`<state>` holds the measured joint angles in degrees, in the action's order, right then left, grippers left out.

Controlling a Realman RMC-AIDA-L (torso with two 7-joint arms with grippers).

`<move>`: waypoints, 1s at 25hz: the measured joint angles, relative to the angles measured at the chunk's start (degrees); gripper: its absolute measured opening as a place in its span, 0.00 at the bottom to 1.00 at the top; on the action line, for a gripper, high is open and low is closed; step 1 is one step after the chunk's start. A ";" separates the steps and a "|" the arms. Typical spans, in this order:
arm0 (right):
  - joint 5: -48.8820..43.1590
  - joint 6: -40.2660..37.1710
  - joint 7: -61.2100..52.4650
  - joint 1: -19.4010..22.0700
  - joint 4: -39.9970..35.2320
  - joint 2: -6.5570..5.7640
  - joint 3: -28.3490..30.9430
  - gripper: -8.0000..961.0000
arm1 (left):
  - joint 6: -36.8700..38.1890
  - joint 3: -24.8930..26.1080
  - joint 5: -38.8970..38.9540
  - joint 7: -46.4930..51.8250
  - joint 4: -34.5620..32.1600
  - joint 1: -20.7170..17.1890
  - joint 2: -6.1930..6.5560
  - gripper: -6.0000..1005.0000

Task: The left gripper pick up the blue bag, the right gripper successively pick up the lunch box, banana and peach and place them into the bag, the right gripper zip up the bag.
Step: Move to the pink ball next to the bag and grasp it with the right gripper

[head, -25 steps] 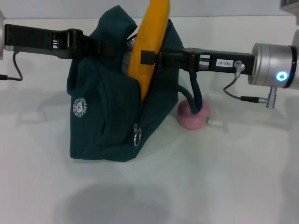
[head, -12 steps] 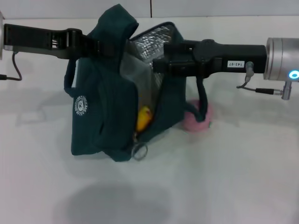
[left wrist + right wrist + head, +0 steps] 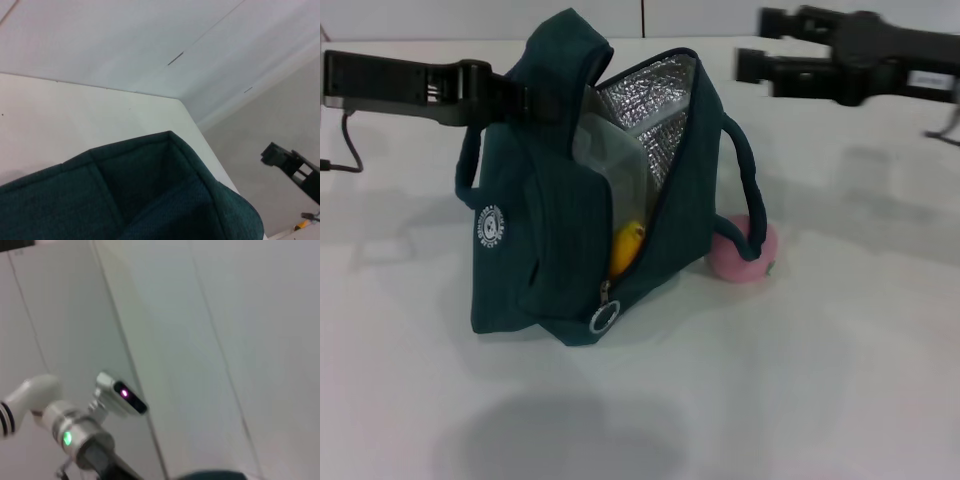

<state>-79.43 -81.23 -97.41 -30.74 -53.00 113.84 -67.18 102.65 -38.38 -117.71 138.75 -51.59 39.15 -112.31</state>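
Right pincer has lifted away, open; left pincer grips one blue bag; one peach outside

the banana shows only a yellow tip inside the blue bag; the peach sits partly behind it. the right tool is blurred.

Left end effector clamped; right end effector raised, empty.
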 joint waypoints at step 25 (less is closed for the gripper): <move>-26.52 3.43 8.64 4.65 3.80 1.60 2.59 0.91 | -0.13 0.40 0.39 -0.27 0.00 -0.05 -0.45 0.04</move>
<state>-105.95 -77.79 -88.77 -26.08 -49.20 115.44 -64.59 102.51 -37.97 -117.32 138.47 -51.59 39.11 -112.76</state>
